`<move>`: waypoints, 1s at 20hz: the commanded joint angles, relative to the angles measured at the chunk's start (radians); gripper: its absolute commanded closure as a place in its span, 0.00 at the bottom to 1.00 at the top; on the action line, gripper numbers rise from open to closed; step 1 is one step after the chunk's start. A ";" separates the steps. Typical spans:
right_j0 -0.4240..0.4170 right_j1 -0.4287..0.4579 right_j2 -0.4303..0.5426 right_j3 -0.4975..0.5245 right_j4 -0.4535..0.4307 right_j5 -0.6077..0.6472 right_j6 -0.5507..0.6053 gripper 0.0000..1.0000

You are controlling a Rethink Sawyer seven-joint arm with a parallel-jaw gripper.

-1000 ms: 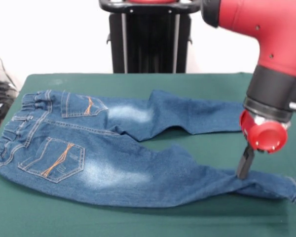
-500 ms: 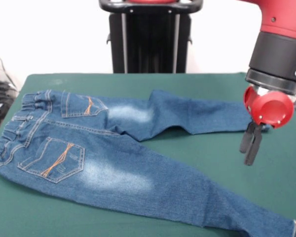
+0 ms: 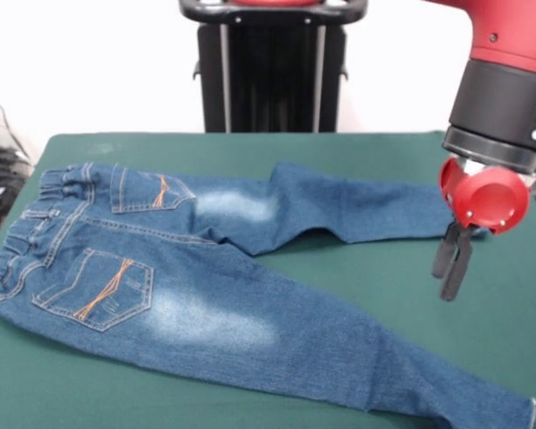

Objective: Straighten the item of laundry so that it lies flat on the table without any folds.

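Since a second ago the arm has risen off the near trouser leg, and that leg has swung out toward the front corner; over the last half second almost nothing has changed. The jaws (image 3: 452, 263) now hang in the air above bare green bench (image 3: 250, 147), between the two leg ends, holding nothing. The two black fingers (image 3: 456, 268) are fully open, with no cloth between them.

The jeans (image 3: 205, 277) lie back-side up across the bench, waistband toward the left edge of the front view, both orange-stitched pockets showing. The far leg runs right along the bench, its cuff hidden behind the red wrist. The near leg stretches diagonally to the lower right, its cuff at the very corner of the picture. The cloth looks largely flat, with a soft fold where the legs meet at the crotch.

The risk from here seems twofold. The near cuff lies close to the bench's front edge, so another pull that way could drag it over. And a descent with the jaws closed again would push and bunch the denim instead of gripping it.
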 commanded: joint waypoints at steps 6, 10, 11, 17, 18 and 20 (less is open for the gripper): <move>0.001 0.134 0.058 -0.034 -0.034 0.113 0.170 0.00; 0.005 0.234 -0.042 -0.200 -0.002 0.219 0.308 0.00; 0.002 0.261 -0.069 -0.247 0.006 0.245 0.344 0.00; -0.030 0.412 -0.205 -0.460 0.067 0.329 0.502 0.00; -0.037 0.434 -0.229 -0.491 0.076 0.343 0.525 0.00; -0.049 0.462 -0.271 -0.542 0.090 0.379 0.566 0.00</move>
